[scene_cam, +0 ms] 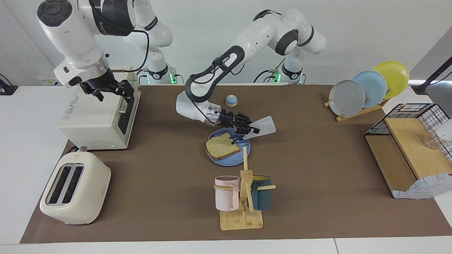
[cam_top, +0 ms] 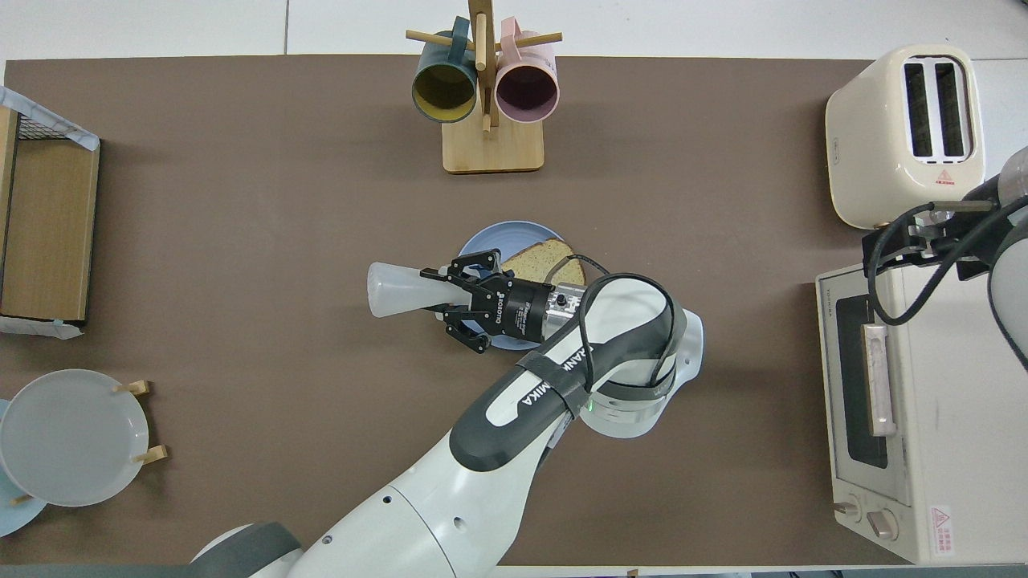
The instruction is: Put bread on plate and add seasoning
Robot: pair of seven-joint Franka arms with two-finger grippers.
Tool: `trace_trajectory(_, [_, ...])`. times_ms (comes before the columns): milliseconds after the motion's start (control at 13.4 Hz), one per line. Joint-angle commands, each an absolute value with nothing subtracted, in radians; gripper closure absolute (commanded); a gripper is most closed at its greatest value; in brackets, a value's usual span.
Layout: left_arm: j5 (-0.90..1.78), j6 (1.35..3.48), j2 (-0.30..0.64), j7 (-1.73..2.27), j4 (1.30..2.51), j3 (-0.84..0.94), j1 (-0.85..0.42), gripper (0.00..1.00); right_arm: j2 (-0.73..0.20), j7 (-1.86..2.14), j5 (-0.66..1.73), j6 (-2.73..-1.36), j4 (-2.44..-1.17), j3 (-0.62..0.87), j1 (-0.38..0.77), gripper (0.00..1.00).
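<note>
The bread (scene_cam: 223, 147) is laid on the blue plate (scene_cam: 215, 161) mid-tabletop. The seasoning bottle (scene_cam: 264, 126) is gripped, tipped sideways, by the left end effector (scene_cam: 249, 129) above the plate's edge, likely for sprinkling. The right end effector (scene_cam: 107, 90) is parked open over the toaster oven (scene_cam: 95, 120).

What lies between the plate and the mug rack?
Only bare brown mat lies between the plate and the mug rack; the overhead view shows it best.

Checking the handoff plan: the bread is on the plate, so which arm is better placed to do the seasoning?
Left. The left claw already grips the seasoning bottle, tipped sideways just past the edge of the plate with the bread. The right claw waits over the toaster oven.
</note>
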State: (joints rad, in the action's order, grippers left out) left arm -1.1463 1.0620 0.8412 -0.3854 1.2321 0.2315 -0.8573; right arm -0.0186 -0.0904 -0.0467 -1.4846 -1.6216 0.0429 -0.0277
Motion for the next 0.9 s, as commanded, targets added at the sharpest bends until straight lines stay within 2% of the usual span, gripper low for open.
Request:
trace_trajectory(0, [-1.239, 1.103, 0.818, -0.411, 1.29, 0.213, -0.911, 1.0, 0.009, -0.069, -0.029, -1.52, -1.661, 0.052, -0.063, 0.0])
trace_trajectory(149, [-1.247, 1.111, 0.811, -0.437, 1.299, 0.213, -0.914, 1.0, 0.005, -0.068, -0.029, -1.565, -1.657, 0.055, -0.067, 0.0])
trace_trajectory(672, [-1.266, 1.173, 0.813, -0.437, 1.327, 0.183, -0.825, 1.0, 0.005, -0.066, -0.029, -1.563, -1.655, 0.026, -0.048, 0.0])
trace_trajectory(822, [-1.253, 1.157, 0.81, -0.437, 1.319, 0.186, -0.847, 1.0, 0.005, -0.058, -0.029, -1.562, -1.654, -0.064, 0.035, 0.0])
